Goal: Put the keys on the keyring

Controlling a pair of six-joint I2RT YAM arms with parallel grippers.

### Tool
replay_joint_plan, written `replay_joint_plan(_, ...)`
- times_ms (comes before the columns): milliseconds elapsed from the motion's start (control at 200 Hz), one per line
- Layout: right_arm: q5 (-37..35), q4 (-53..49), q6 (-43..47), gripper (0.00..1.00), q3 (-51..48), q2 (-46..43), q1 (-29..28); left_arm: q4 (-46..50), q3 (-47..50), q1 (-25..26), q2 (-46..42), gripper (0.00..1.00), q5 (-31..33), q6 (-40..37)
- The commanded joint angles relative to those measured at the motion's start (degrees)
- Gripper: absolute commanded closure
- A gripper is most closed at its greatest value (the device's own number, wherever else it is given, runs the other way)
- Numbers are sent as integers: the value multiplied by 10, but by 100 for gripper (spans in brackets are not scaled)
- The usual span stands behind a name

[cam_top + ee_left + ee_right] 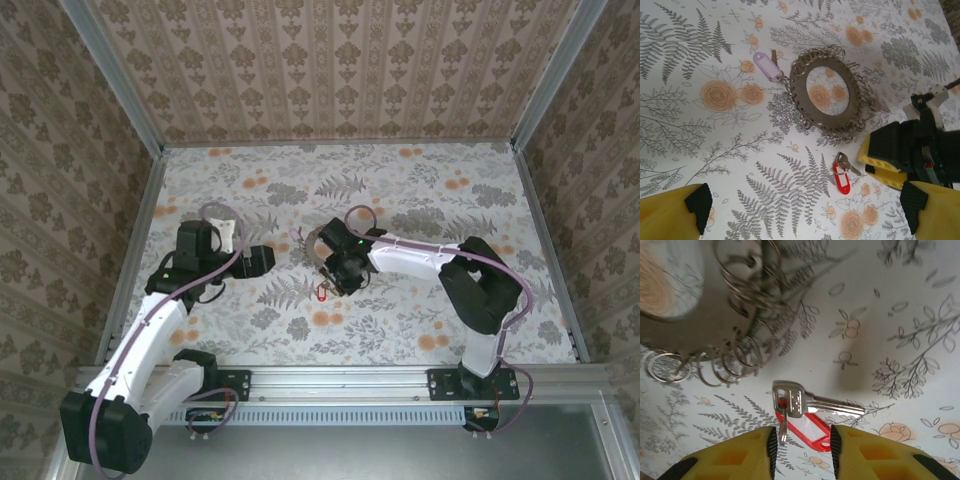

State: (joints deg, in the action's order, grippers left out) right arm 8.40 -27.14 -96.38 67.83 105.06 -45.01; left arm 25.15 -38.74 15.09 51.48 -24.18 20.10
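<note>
The red-tagged keys lie flat on the worktop, just beside the keyring. The right pincer is part open over the tag. The left pincer, near the keyring, gapes wide, empty.

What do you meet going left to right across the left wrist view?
Purple key tag → keyring → right gripper. The red-tagged key sits below the keyring's right half in the picture, so I leave it out of the order.
</note>
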Motion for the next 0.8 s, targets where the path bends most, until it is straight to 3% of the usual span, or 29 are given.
replay_joint_plan(0, -14, -10, -48, 65, 19, -1, 2, -2, 5, 6, -6, 0, 3, -14)
replay_joint_plan(100, -10, -1, -22, 66, -4, -12, 27, -8, 12, 13, -6, 4, 2, -33)
replay_joint_plan(160, -7, 11, 48, 68, -10, -21, 47, -3, 7, 15, -4, 6, 9, -43)
replay_joint_plan(230, 3, 22, 221, 63, -2, -33, 74, 2, -2, 15, -4, 7, 15, -45)
replay_joint_plan(350, -54, -81, 561, 62, 34, -60, 103, 13, -14, 15, -6, 7, 13, -47)
replay_joint_plan(400, -83, -95, 659, 68, 26, -71, 109, 18, -13, 16, -7, 7, 13, -47)
replay_joint_plan(465, -70, -71, 758, 75, 0, -77, 119, 19, -8, 16, -7, 6, 13, -45)
replay_joint_plan(565, -28, -55, 819, 77, -18, -69, 117, 39, -20, 16, -6, 5, 26, -30)
replay_joint_plan(690, 35, -46, 809, 76, -18, -60, 116, 37, -28, 16, -22, 5, 29, -27)
replay_joint_plan(800, 40, -45, 795, 75, 0, -45, 110, 36, -18, 16, -21, 5, 37, -31)
